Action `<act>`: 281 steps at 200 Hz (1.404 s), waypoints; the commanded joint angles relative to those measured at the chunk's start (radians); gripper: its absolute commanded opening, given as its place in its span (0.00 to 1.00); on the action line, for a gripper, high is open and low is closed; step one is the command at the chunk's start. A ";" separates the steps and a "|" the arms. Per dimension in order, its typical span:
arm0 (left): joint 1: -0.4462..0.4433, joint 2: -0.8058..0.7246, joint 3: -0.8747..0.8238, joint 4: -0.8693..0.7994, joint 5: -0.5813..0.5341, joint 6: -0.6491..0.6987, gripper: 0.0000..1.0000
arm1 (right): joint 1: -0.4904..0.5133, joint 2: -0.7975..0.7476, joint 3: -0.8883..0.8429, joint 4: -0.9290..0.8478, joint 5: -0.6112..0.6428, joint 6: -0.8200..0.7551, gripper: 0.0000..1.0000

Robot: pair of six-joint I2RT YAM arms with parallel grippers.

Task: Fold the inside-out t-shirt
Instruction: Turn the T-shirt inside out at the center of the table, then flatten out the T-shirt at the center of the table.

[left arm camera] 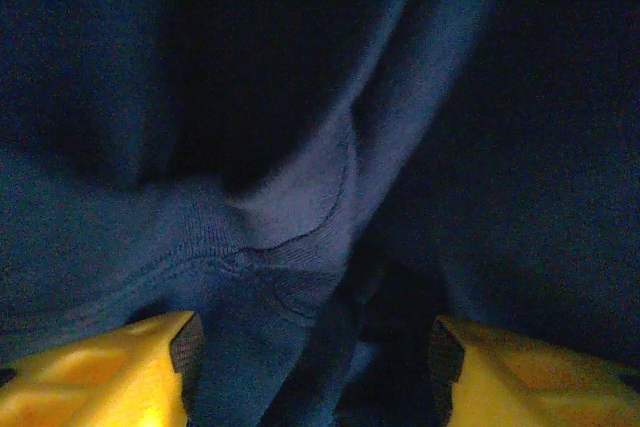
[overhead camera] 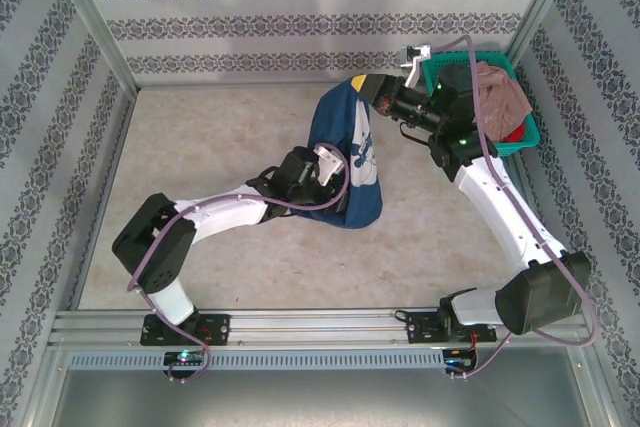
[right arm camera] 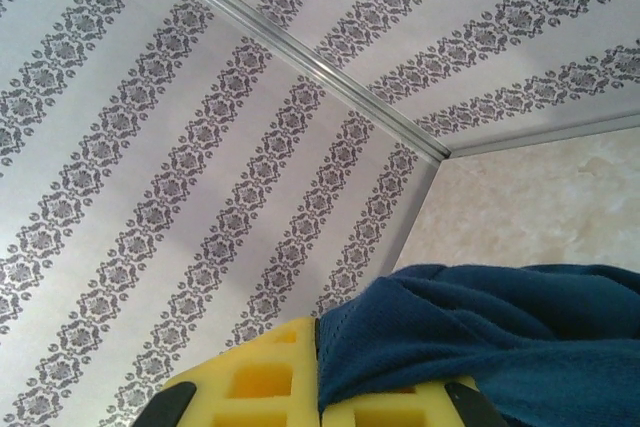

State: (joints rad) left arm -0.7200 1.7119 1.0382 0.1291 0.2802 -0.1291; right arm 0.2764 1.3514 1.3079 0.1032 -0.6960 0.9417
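Above table (overhead camera: 200, 247), centre-right: t-shirt (overhead camera: 342, 122) hangs from right gripper (right arm camera: 320, 372), fingers clenched on its upper edge. Long axis slopes down toward near side. Left gripper (left arm camera: 310, 357) nearer lower end, fingers spread, cloth loose between, not pinched.

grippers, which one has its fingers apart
The left gripper: its yellow fingers stand apart with the navy t-shirt in front of them, whereas the right gripper is pinched shut on that shirt's cloth.
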 commanded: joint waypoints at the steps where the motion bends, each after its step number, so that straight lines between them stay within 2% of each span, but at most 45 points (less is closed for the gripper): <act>1: -0.024 0.048 0.028 0.058 -0.096 0.085 0.63 | -0.014 0.004 0.008 0.069 -0.015 0.021 0.00; 14: -0.027 0.083 0.037 0.079 -0.149 0.095 0.60 | -0.016 0.010 0.007 0.078 -0.017 0.026 0.00; 24: -0.030 0.109 0.049 0.088 -0.214 0.098 0.54 | -0.016 0.015 0.007 0.085 -0.020 0.031 0.00; 40: -0.030 0.127 0.067 0.123 -0.240 0.099 0.31 | -0.019 0.023 0.006 0.085 -0.022 0.029 0.00; 51: -0.029 0.114 0.082 0.120 -0.206 0.093 0.15 | -0.025 0.026 0.005 0.075 -0.017 0.020 0.00; 65: -0.026 0.058 0.074 0.114 -0.146 0.073 0.00 | -0.041 0.028 0.012 0.034 -0.005 -0.019 0.00; 86: 0.002 -0.084 0.056 0.057 -0.023 0.006 0.00 | -0.063 0.028 0.039 -0.099 0.055 -0.141 0.00; 105: 0.043 -0.214 0.049 0.004 0.100 -0.097 0.00 | -0.065 0.043 0.082 -0.226 0.171 -0.282 0.00; 131: 0.080 -0.344 0.053 -0.029 0.177 -0.255 0.00 | -0.042 0.148 0.179 -0.269 0.273 -0.376 0.00; 136: 0.088 -0.362 0.053 -0.028 0.186 -0.292 0.00 | -0.032 0.181 0.214 -0.284 0.291 -0.394 0.05; 148: 0.112 -0.401 0.051 -0.022 0.208 -0.377 0.00 | -0.005 0.271 0.320 -0.369 0.331 -0.450 0.27; 165: 0.155 -0.435 0.044 -0.006 0.200 -0.502 0.00 | 0.018 0.322 0.382 -0.466 0.360 -0.526 0.41; 182: 0.186 -0.459 0.029 0.002 0.164 -0.599 0.00 | 0.026 0.213 0.228 -0.444 0.406 -0.592 0.50; 197: 0.190 -0.475 0.023 -0.005 0.111 -0.626 0.00 | 0.051 0.077 0.065 -0.442 0.415 -0.638 0.58; 210: 0.192 -0.475 0.036 -0.028 0.073 -0.633 0.00 | 0.126 -0.048 -0.082 -0.440 0.439 -0.686 0.67; 220: 0.192 -0.471 0.052 -0.050 0.055 -0.631 0.00 | 0.207 -0.135 -0.187 -0.439 0.489 -0.702 0.69; 236: 0.192 -0.462 0.069 -0.066 0.055 -0.635 0.00 | 0.317 -0.229 -0.344 -0.374 0.527 -0.643 0.73; 248: 0.192 -0.462 0.069 -0.061 0.058 -0.646 0.00 | 0.383 -0.242 -0.430 -0.314 0.566 -0.604 0.76; 263: 0.192 -0.467 0.060 -0.058 0.050 -0.653 0.00 | 0.441 -0.186 -0.470 -0.265 0.615 -0.574 0.79; 281: 0.192 -0.475 0.052 -0.067 0.040 -0.652 0.00 | 0.460 -0.085 -0.476 -0.223 0.691 -0.555 0.77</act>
State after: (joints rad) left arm -0.5327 1.2667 1.0737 0.0666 0.3466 -0.7521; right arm 0.7151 1.1427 0.8673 -0.2222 -0.1539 0.3443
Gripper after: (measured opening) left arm 0.050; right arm 0.788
